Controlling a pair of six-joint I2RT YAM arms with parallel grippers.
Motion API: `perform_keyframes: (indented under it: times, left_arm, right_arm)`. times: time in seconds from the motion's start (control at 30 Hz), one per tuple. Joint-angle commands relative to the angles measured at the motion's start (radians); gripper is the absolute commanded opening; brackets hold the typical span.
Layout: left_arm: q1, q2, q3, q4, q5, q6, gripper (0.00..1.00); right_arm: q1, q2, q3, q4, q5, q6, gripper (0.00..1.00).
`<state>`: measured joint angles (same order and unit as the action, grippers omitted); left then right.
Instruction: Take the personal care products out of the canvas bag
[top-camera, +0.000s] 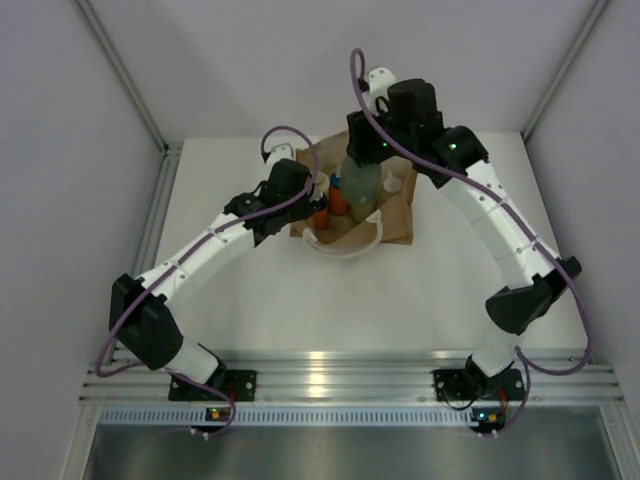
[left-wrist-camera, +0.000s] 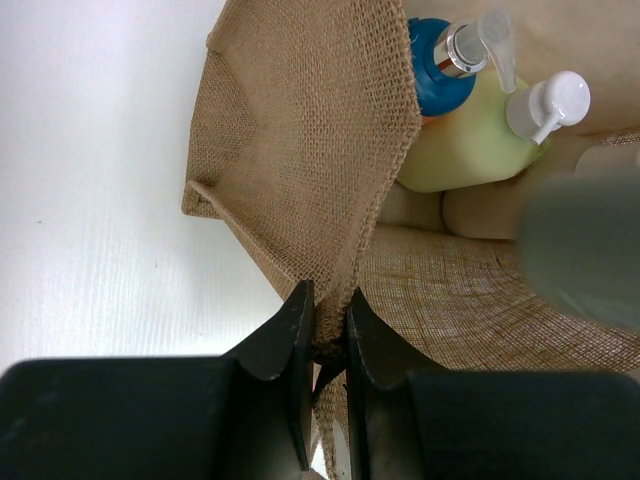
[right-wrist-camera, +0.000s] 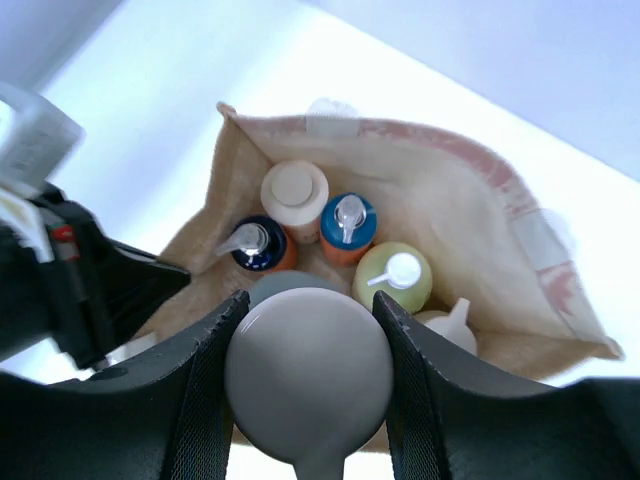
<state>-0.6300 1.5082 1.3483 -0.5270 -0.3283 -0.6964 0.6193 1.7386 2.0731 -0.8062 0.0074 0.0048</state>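
The canvas bag (top-camera: 400, 215) stands open at the table's far middle, its white handle (top-camera: 345, 245) lying in front. My left gripper (left-wrist-camera: 328, 300) is shut on the bag's near-left rim (left-wrist-camera: 300, 130); it also shows in the top view (top-camera: 318, 200). My right gripper (right-wrist-camera: 308, 300) is shut on the pale cap of the grey-green bottle (right-wrist-camera: 308, 370) and holds it upright over the bag (top-camera: 360, 180). Inside the bag (right-wrist-camera: 470, 220) stand a tan bottle (right-wrist-camera: 294, 195), two orange bottles (right-wrist-camera: 347, 228) (right-wrist-camera: 255, 245), a yellow-green bottle (right-wrist-camera: 393, 277) and a cream bottle (right-wrist-camera: 445, 330).
White table (top-camera: 300, 300) around the bag, with grey enclosure walls (top-camera: 70, 150) on both sides and behind. An aluminium rail (top-camera: 340, 375) runs along the near edge by the arm bases.
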Motion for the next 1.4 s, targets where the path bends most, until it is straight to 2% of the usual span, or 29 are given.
perform_keyframes:
  times: [0.0, 0.13, 0.37, 0.43, 0.53, 0.67, 0.87, 1.0, 1.13, 1.27, 1.3, 1.33, 1.37]
  left_arm:
    - [-0.002, 0.030, -0.018, -0.123, 0.037, 0.020, 0.00]
    - [-0.002, 0.032, -0.015, -0.123, 0.044, 0.017, 0.00]
    - [-0.002, 0.047, -0.011, -0.123, 0.086, 0.037, 0.00]
    - [-0.002, 0.043, -0.014, -0.123, 0.089, 0.038, 0.00]
    - [-0.002, 0.041, -0.012, -0.123, 0.106, 0.044, 0.00]
    - [-0.002, 0.053, 0.005, -0.126, 0.156, 0.064, 0.00]
    - [-0.004, 0.058, 0.025, -0.130, 0.239, 0.092, 0.00]
    - [-0.002, 0.066, 0.038, -0.145, 0.273, 0.121, 0.00]
    - [-0.004, 0.070, 0.041, -0.146, 0.293, 0.143, 0.00]
    - [-0.002, 0.072, 0.043, -0.146, 0.299, 0.143, 0.00]
    - [-0.002, 0.070, 0.045, -0.146, 0.299, 0.144, 0.00]
    - [-0.002, 0.072, 0.045, -0.146, 0.298, 0.144, 0.00]
    - [-0.002, 0.072, 0.045, -0.148, 0.296, 0.146, 0.00]
  right_arm:
    - [-0.050, -0.154, 0.171, 0.059, 0.022, 0.043, 0.00]
    - [-0.176, -0.230, 0.180, 0.030, 0.043, 0.066, 0.00]
    - [-0.513, -0.303, 0.049, 0.016, 0.055, 0.067, 0.00]
    - [-0.578, -0.304, 0.009, 0.024, 0.080, 0.072, 0.00]
    - [-0.609, -0.291, -0.073, 0.048, 0.130, 0.076, 0.00]
    - [-0.705, -0.303, -0.345, 0.290, 0.132, 0.126, 0.00]
    - [-0.734, -0.304, -0.699, 0.594, 0.101, 0.153, 0.00]
    - [-0.736, -0.329, -0.872, 0.838, 0.083, 0.173, 0.00]
    - [-0.736, -0.353, -1.011, 0.961, 0.055, 0.196, 0.01]
    - [-0.736, -0.347, -1.047, 0.947, 0.043, 0.186, 0.22]
    - [-0.736, -0.346, -1.038, 0.931, 0.042, 0.182, 0.52]
    - [-0.736, -0.343, -1.027, 0.889, 0.058, 0.182, 0.60]
    - [-0.736, -0.344, -1.006, 0.875, 0.065, 0.178, 0.63]
